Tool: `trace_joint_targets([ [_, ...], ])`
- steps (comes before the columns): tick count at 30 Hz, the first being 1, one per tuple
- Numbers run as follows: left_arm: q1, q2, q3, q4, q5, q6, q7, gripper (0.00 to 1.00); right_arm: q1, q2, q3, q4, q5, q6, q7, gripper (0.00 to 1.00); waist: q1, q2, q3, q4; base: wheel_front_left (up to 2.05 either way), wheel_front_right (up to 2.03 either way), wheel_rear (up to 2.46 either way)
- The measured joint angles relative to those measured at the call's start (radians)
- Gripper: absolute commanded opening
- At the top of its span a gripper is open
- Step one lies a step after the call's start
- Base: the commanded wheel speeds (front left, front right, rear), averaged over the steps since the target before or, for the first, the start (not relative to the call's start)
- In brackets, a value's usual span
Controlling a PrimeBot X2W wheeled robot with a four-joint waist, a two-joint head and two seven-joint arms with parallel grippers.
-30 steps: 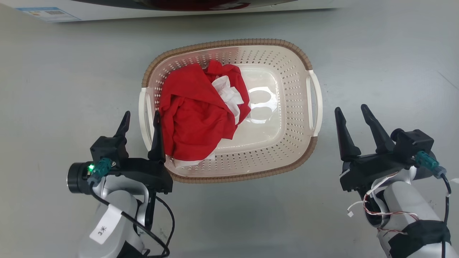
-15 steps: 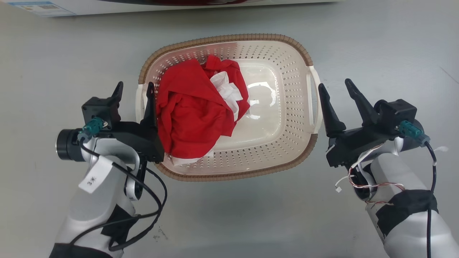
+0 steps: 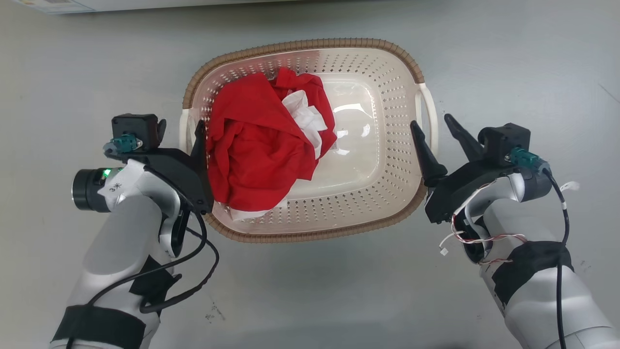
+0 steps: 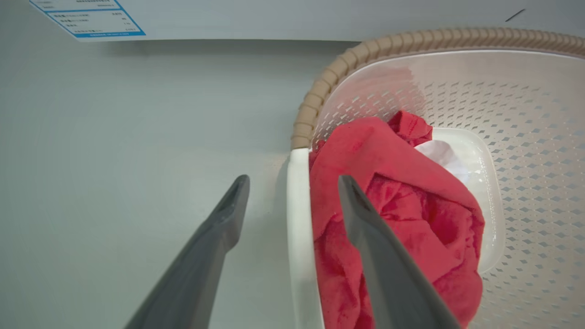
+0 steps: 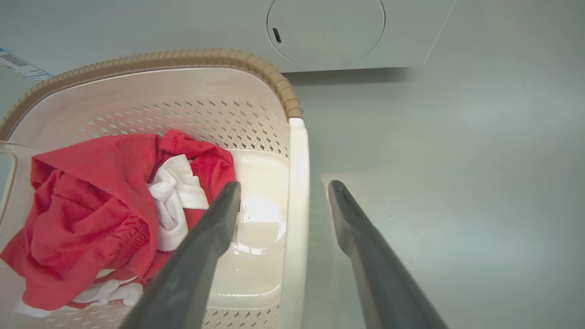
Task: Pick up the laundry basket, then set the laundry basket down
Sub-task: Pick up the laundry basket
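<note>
The laundry basket is cream-white and perforated with a brown braided rim, and it stands on the grey floor holding red and white clothes. My left gripper is open and straddles the left white handle, one finger outside and one inside against the red cloth. In the left wrist view that gripper has the handle between its fingers. My right gripper is open astride the right handle. The right wrist view shows this gripper with its handle between the open fingers.
A white washing machine front with a round panel stands just beyond the basket, and it carries a blue-edged label. Bare grey floor lies around the basket and toward me.
Both grippers have moved forward along the basket's sides and now straddle the two handles, the right one shifting inward to reach the rim. The camera has dipped slightly.
</note>
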Motion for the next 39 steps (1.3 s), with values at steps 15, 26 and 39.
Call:
trace_joint_targets([
  [15, -0.058, -0.024, 0.002, 0.146, -0.031, -0.050, 0.078, 0.00, -0.065, 0.015, 0.032, 0.140, 0.066, 0.007, 0.043, 0.00, 0.0000, 0.0000, 0.020, 0.003, 0.00, 0.00, 0.00],
  [26, -0.075, -0.046, 0.002, 0.215, -0.057, -0.067, 0.078, 0.00, -0.084, 0.023, 0.046, 0.211, 0.103, 0.012, 0.047, 0.00, 0.0000, 0.0000, 0.001, 0.007, 0.00, 0.00, 0.00],
  [39, -0.043, -0.066, 0.003, 0.298, -0.078, -0.074, 0.077, 0.00, -0.038, 0.034, 0.087, 0.280, 0.139, 0.015, 0.056, 0.00, 0.0000, 0.0000, -0.107, 0.007, 0.00, 0.00, 0.00],
])
